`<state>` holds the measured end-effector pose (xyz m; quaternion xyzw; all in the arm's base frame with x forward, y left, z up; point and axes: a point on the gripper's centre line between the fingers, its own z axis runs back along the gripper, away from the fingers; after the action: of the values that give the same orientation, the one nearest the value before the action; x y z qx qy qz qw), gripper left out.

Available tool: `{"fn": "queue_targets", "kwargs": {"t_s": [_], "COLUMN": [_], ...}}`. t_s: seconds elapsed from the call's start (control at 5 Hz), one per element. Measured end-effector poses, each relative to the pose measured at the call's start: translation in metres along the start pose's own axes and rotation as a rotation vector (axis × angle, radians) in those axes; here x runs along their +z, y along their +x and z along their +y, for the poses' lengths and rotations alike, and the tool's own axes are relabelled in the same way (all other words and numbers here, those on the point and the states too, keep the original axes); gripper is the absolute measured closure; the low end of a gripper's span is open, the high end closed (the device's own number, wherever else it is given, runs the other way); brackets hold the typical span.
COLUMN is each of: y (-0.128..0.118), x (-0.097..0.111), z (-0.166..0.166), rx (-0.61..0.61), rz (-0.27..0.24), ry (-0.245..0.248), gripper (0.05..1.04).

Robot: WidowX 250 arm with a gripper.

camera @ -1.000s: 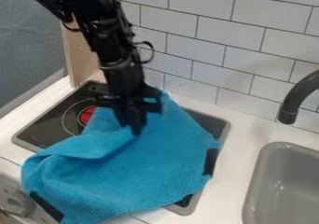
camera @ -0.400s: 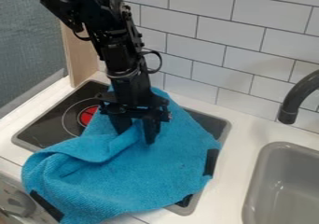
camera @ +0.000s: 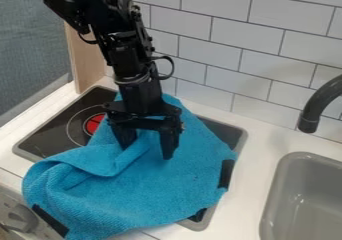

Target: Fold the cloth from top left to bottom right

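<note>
While the camera view shows 1 sink (camera: 277,204) and 1 curved faucet (camera: 319,104) at the right, both apart from the work, the black stove (camera: 47,134) lies partly under the cloth (camera: 160,189), its red burner mark (camera: 93,124) exposed. The cloth overhangs the counter's front edge beside a knob (camera: 23,218). The gripper (camera: 145,146) is open over the cloth's upper part, 2 fingers parted, pointing down, a fold visible between them.

Cloth (camera: 153,184): one, which bears two visible black patches (camera: 226,174). Arm (camera: 127,54): one. Gripper (camera: 146,151): one, which has two fingers (camera: 167,146). Stove (camera: 50,134): one, on which one red disc (camera: 95,124) shows. Sink (camera: 304,204): one. Tap (camera: 320,101): one. Wood panel (camera: 87,59): one. Tiles (camera: 217,4): over a dozen.
</note>
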<state>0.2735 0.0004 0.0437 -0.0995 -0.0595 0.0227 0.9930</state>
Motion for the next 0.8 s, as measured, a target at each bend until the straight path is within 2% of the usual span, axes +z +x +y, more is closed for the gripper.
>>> {"fn": "queue_targets", "kwargs": {"t_s": [0.6,0.8], "y": [0.006,0.005], "x": [0.058,0.070], "z": [-0.012,-0.010], "rx": [-0.045,-0.095], "rz": [-0.096,-0.131], "ry": [-0.076,-0.067], "gripper": [0.085,0.085]}}
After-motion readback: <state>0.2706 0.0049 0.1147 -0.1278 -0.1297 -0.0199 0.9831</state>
